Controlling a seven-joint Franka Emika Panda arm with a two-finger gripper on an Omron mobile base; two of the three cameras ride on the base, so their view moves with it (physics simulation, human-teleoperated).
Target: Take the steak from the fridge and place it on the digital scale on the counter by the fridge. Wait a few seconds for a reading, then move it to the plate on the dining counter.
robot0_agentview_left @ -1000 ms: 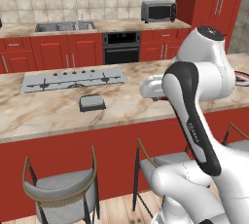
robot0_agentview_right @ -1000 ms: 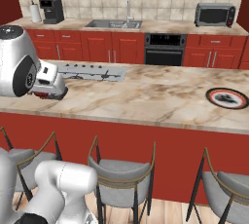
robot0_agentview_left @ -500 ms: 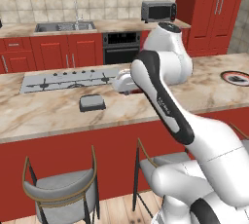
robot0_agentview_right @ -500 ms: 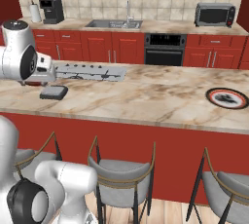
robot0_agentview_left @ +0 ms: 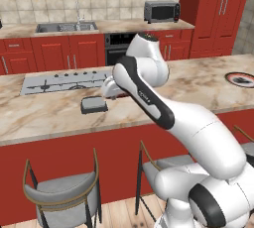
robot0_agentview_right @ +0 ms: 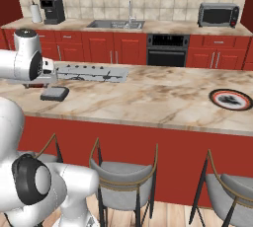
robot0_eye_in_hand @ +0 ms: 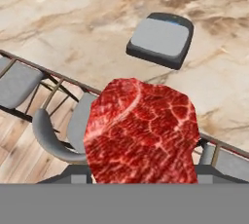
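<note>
Bright red and marbled, the steak [robot0_eye_in_hand: 144,133] fills the foreground of the hand view, clamped in the gripper's widely parted jaws and carried in the air above the stools [robot0_eye_in_hand: 58,135] at the edge of the beige counter [robot0_eye_in_hand: 73,23]. The dark grey digital scale [robot0_eye_in_hand: 160,39] lies ahead with its top bare, which suggests the step in hand is bringing the meat to the scale. The next move calls for centring the steak over the scale, lowering it flat and letting go; the plate [robot0_agentview_right: 231,99] waits far along the counter.
</note>
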